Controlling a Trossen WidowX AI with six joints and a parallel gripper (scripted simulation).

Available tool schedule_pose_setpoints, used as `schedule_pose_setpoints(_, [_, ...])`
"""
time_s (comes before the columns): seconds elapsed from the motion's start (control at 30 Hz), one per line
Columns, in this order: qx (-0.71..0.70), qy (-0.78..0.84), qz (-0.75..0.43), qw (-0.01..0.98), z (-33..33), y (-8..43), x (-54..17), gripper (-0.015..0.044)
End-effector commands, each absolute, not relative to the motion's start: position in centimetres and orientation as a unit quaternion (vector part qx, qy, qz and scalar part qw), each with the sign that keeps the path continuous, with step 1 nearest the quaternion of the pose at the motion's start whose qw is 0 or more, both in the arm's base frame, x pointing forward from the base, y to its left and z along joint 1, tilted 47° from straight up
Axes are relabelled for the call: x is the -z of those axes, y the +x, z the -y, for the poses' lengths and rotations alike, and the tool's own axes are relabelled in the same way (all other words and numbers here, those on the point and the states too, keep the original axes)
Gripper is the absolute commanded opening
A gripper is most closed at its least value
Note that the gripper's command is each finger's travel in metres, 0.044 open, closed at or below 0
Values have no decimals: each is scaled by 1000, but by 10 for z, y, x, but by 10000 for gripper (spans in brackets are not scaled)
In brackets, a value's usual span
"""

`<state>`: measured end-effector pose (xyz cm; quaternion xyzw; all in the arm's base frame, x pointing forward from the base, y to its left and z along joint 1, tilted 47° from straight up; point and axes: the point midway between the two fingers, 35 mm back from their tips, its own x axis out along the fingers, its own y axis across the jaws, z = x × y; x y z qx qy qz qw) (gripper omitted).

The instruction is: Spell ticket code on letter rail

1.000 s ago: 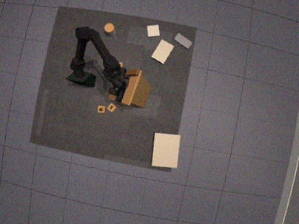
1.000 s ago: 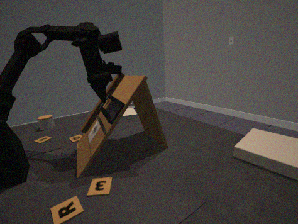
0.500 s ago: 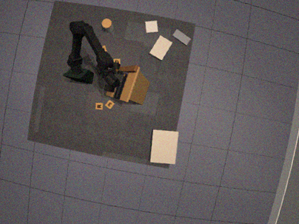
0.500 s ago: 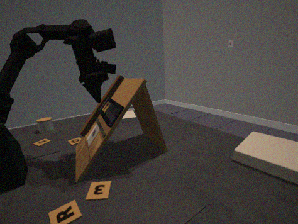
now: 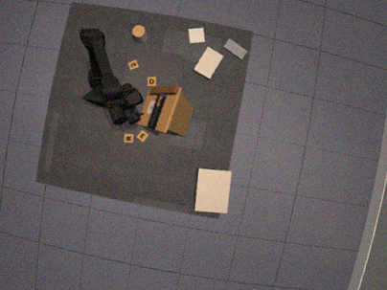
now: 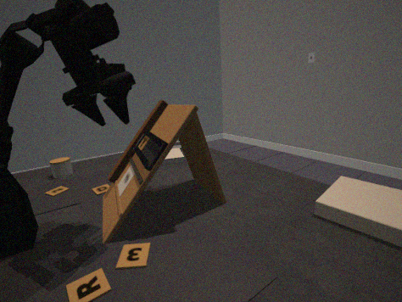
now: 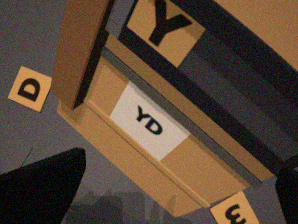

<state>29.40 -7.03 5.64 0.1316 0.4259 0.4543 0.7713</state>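
Note:
The sloped wooden board point(image 5: 164, 119) point(image 6: 175, 120) point(image 7: 260, 22) bears a dark rail point(image 6: 153, 153) point(image 7: 225, 75). A Y tile point(image 6: 144, 142) point(image 7: 172, 47) lies in the rail near its left end in the wrist view; the rail to its right shows no tile. The ticket point(image 5: 151, 107) point(image 6: 125, 181) point(image 7: 150, 120) reads YD. The D tile point(image 5: 152, 82) point(image 6: 102, 189) point(image 7: 30, 89) lies flat beside the board's left side in the wrist view. My gripper point(image 6: 115, 123) point(image 7: 181, 168) is open and empty, raised above and in front of the board, away from all tiles.
An E tile point(image 5: 143, 135) point(image 6: 133, 255) and an R tile point(image 5: 129, 137) point(image 6: 88, 286) lie near the board's other side. Another tile point(image 5: 133, 65) point(image 6: 57, 191), N or Z, lies beyond D. A round cylinder point(image 5: 138, 31) point(image 6: 60, 167), pale slabs point(image 5: 208, 62) point(image 5: 212, 191) and a grey block point(image 5: 235, 48) stand farther off.

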Motion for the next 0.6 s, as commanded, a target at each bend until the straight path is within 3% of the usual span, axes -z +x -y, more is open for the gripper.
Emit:
schedule_pose_setpoints(0.0, [-464,-34,-186,865,112,250,-70,440])
schedule_pose_setpoints(0.4, [-394,-237,-32,887,138,223,-79,440])
schedule_pose_setpoints(0.57, [-389,-255,-22,885,139,221,-79,440])
